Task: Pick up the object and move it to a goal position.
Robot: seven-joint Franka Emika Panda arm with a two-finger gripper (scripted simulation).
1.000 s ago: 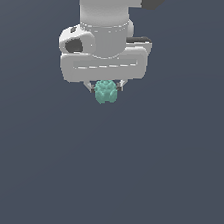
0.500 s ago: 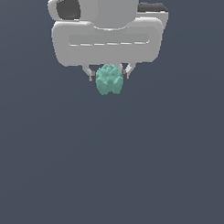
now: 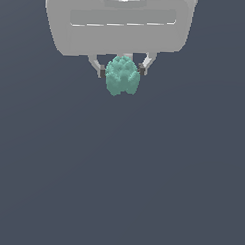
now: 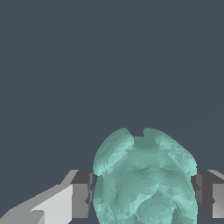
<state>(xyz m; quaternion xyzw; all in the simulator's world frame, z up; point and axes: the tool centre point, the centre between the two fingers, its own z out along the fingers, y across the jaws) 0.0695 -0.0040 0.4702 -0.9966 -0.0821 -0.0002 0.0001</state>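
Note:
The object (image 3: 122, 76) is a small teal-green lumpy blob, held up in the air near the top of the exterior view. My white gripper (image 3: 122, 70) is shut on it, one finger on each side, and the wide hand body is above it. In the wrist view the object (image 4: 144, 177) fills the space between the two dark finger pads (image 4: 81, 192), pressed against both.
A plain dark grey surface (image 3: 120, 184) fills the background in both views. Nothing else shows.
The gripper has risen with the object in it and looms larger in the exterior view, shifted slightly to that view's right. The grip has stayed shut.

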